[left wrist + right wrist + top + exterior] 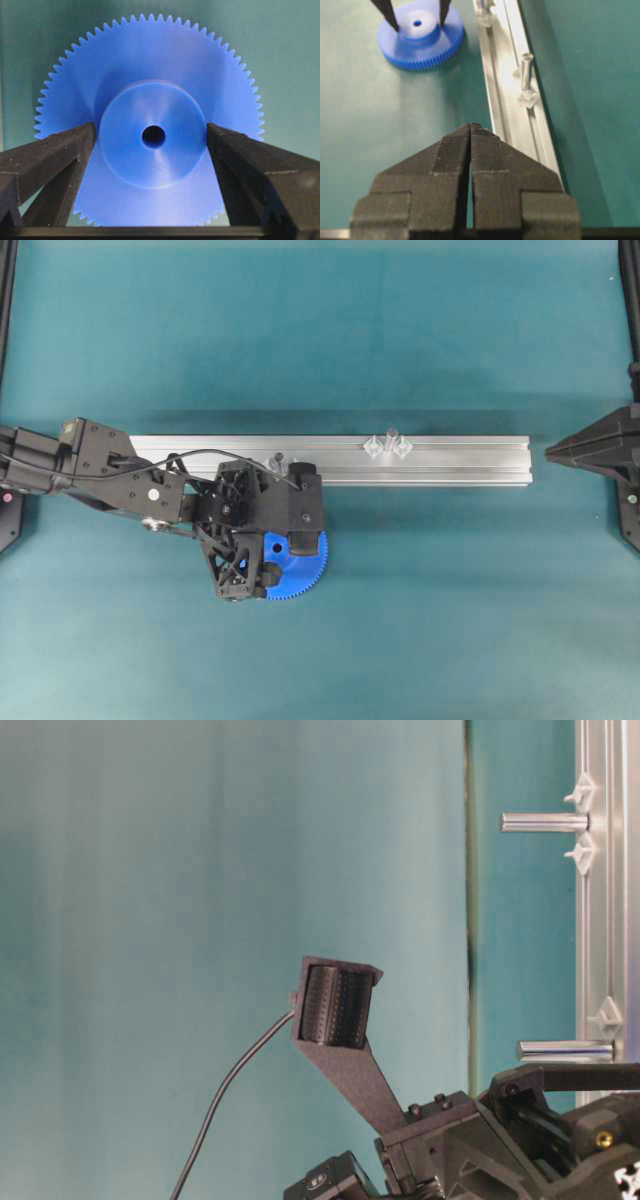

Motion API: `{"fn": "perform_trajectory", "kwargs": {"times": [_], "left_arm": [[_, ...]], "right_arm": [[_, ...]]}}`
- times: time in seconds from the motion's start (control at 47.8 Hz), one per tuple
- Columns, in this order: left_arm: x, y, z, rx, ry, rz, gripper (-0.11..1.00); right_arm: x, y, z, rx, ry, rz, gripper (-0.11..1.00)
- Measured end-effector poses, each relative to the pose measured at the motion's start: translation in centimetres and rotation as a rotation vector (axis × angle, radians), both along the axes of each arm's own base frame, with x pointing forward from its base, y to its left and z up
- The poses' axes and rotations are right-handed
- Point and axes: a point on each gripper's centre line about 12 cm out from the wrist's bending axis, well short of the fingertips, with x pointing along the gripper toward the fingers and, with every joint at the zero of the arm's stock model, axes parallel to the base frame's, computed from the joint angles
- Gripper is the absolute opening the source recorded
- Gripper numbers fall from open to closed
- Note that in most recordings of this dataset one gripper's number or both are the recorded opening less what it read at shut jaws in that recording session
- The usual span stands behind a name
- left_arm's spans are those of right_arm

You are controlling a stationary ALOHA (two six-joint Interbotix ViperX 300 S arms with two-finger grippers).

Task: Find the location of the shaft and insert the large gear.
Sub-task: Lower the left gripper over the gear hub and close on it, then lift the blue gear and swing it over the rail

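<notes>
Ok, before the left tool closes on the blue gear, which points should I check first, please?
1. Left tool open: ok.
2. Fingers on both sides of the raised hub of the bright blue plastic toothed gear: ok.
3. Gear flat on the teal mat: ok.
4. Fingers touching the hub: cannot tell.
5. Right tool shut, away from the gear: ok.
6. Thin grey upright pin on the aluminium rail free: ok.

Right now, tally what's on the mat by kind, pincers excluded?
Bright blue plastic toothed gear: 1
Long aluminium rail: 1
Upright grey metal pins: 2
Tiny translucent diamond-shaped brackets: 2 show per pin in table-level view, so 4
Total: 8
</notes>
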Motion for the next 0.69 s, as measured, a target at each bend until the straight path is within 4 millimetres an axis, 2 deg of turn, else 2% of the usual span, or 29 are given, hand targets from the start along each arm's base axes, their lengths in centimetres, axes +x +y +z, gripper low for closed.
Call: {"fn": "perform_trajectory", "kwargs": {"times": [0.439,0.544,0.628,0.69], "left_arm": [[0.17,-0.02,0.13,-0.007,0.004,0.010,0.92],[0.26,-0.03,0.16,-0.008,0.002,0.011,0.85],[0.32,-0.22,0.26,-0.005,-0.001,0.003,0.73],[0.41,-0.23,0.35,-0.005,-0.004,0.002,0.72]], "right_arm": [[-0.03,0.00,-0.08,0.000,0.000,0.000,0.00],[-0.09,-0.03,-0.05,-0.002,-0.009,-0.002,0.00],[-0.15,0.00,-0.08,-0.002,-0.017,0.000,0.00],[-0.20,0.00,-0.05,-0.003,-0.021,0.000,0.00]]}}
